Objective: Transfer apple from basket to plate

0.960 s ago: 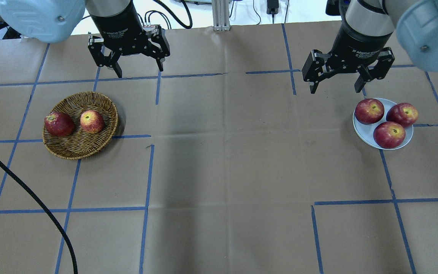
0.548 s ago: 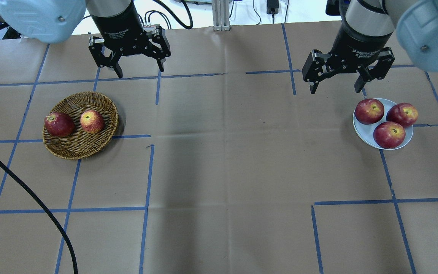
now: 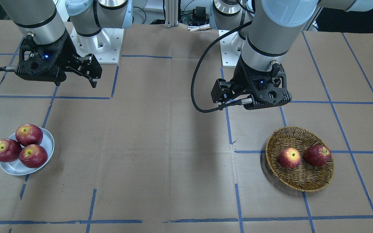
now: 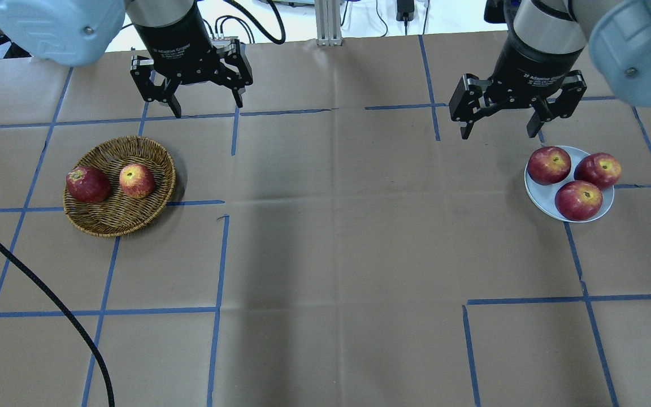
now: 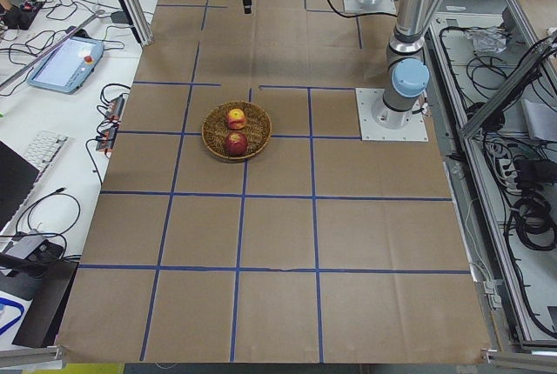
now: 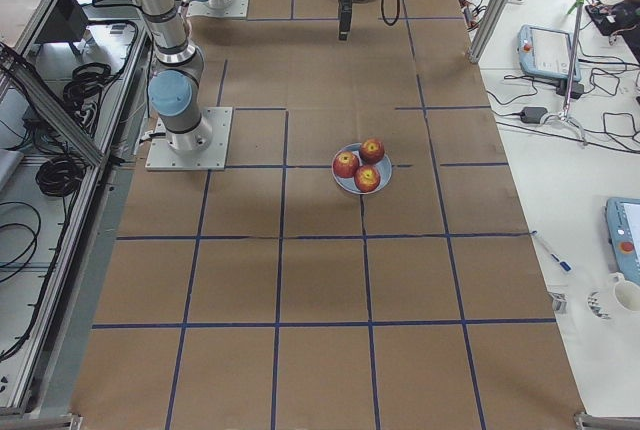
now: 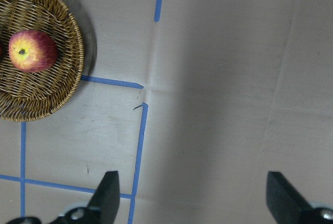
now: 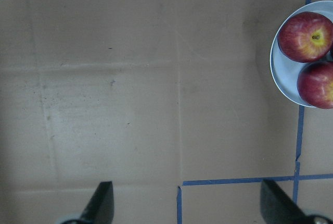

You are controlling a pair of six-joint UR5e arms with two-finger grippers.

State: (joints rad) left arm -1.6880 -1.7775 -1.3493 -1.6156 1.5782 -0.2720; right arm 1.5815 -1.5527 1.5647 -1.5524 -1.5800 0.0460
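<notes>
The pinkish-red, yellow-streaked apple (image 4: 137,180) lies in the brown wicker basket (image 4: 127,225) at the left, next to a darker red apple (image 4: 88,184). It also shows in the left wrist view (image 7: 33,51) and in the front view (image 3: 289,158). The pale plate (image 4: 537,192) at the right holds three dark red apples. My left gripper (image 4: 208,107) hangs open and empty above the table, beyond the basket. My right gripper (image 4: 497,134) hangs open and empty just beyond and left of the plate.
Brown paper with a blue tape grid covers the table. A black cable (image 4: 37,282) crosses the near left corner. An aluminium post (image 4: 328,22) stands at the far edge. The plate's apples (image 4: 578,200) fill most of its surface.
The left arm has not moved. The apples, basket, plate and right arm have not moved.
</notes>
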